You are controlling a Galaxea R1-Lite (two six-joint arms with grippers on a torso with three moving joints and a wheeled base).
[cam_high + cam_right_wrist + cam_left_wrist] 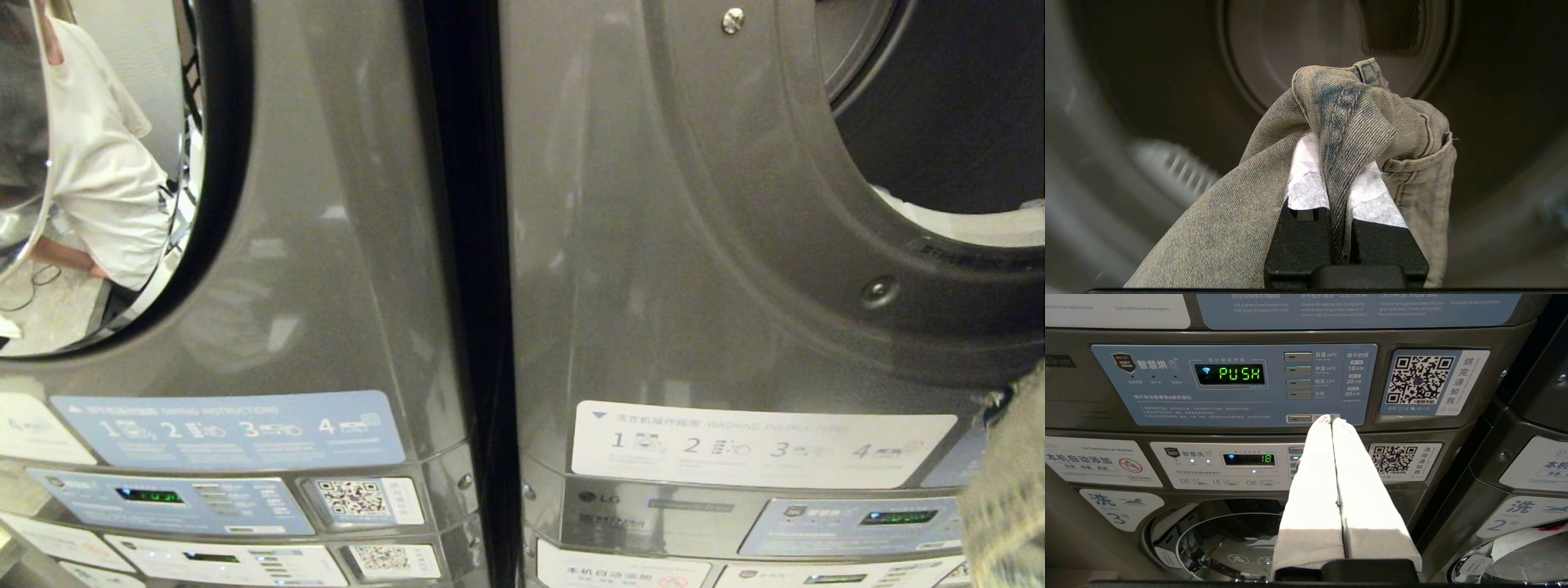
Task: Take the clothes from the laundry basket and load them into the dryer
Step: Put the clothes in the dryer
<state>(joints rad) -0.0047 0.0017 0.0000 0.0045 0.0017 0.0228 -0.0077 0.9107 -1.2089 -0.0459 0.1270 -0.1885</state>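
Observation:
My right gripper (1337, 161) is shut on a faded denim garment (1355, 118), a fold of it pinched between the white-padded fingers. The rest of the cloth drapes over and beside the gripper. Ahead of it lies the dark dryer drum (1298, 49), with its round back wall in sight. In the head view the dryer's open mouth (939, 122) is at the upper right. A piece of the denim garment (1008, 498) shows at the lower right edge, hiding the gripper. My left gripper (1331, 418) is shut and holds nothing, pointing at a control panel (1233, 386). The laundry basket is out of view.
A second machine stands to the left with its round door (106, 171) shut; the glass mirrors a person in a white shirt. A dark gap (469, 286) separates the two machines. Instruction labels (759, 445) and panels run below. A washer door (1229, 547) sits under the left gripper.

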